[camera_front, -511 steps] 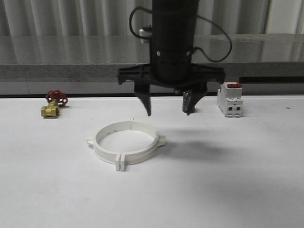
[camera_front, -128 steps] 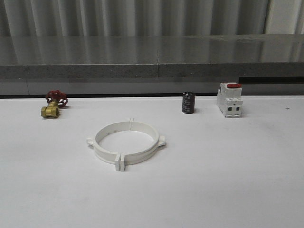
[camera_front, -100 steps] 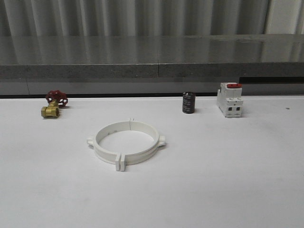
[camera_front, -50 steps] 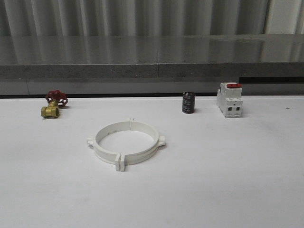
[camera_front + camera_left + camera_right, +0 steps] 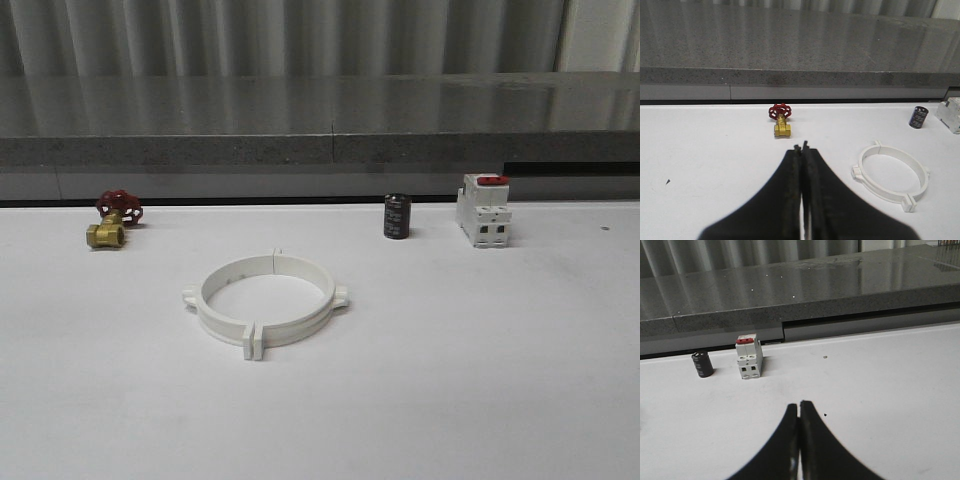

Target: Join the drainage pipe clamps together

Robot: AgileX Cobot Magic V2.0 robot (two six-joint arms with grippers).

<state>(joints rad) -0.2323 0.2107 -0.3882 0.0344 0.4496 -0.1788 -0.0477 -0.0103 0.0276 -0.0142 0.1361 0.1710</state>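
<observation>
The two white drainage pipe clamps [image 5: 264, 300] lie joined as one ring on the white table, flat end flanges meeting at the near side and the far side, small tabs sticking out left and right. The ring [image 5: 891, 171] also shows in the left wrist view, off to the side of the fingers. My left gripper [image 5: 801, 147] is shut with nothing between its fingers, held above bare table well short of the ring. My right gripper [image 5: 799, 404] is shut and empty too, over bare table far from the ring.
A brass valve with a red handwheel [image 5: 113, 218] sits at the back left. A black cylinder [image 5: 397, 217] and a white block with a red top [image 5: 484, 210] stand at the back right. A grey ledge [image 5: 320, 150] runs behind the table.
Five seconds ago an arm with an open gripper hung over the back of the ring; it has withdrawn from the front view. Nothing on the table has moved in the last second.
</observation>
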